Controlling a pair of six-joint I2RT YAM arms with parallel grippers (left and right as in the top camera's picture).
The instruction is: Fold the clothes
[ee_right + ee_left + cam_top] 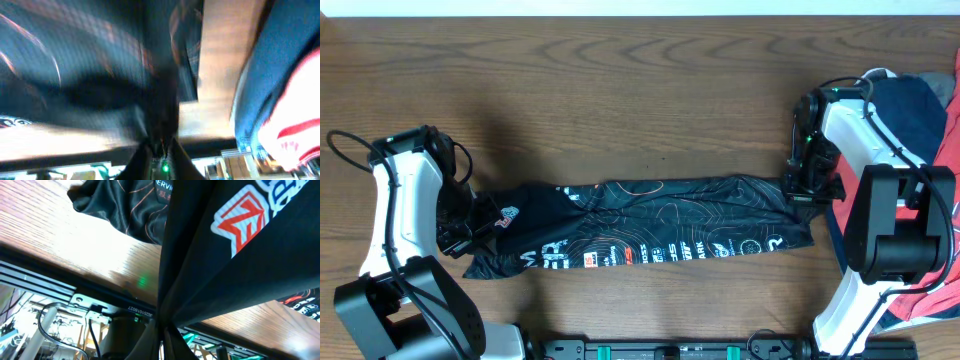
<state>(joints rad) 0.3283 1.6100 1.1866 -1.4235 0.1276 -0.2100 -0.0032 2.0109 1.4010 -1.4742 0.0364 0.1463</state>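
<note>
A thin black sports jersey (650,225), printed with fine wavy contour lines and rows of small colourful logos, lies on the brown wood-grain bench (620,90) as one long narrow band running left to right across the middle. The left fingers (455,240) are closed on the left end of the black sports jersey; in the left wrist view the fabric (210,270) gathers into a tight pinch at the bottom centre and hangs clear of the bench surface there. The right fingers (806,190) sit at the right end of the band. The right wrist view is blurred: dark fabric (100,75) funnels toward the fingers, but whether they are clamped or parted cannot be told. A heap of red-and-navy garments (920,100) lies at the right edge of the bench, beside the right arm and apart from the jersey.
</note>
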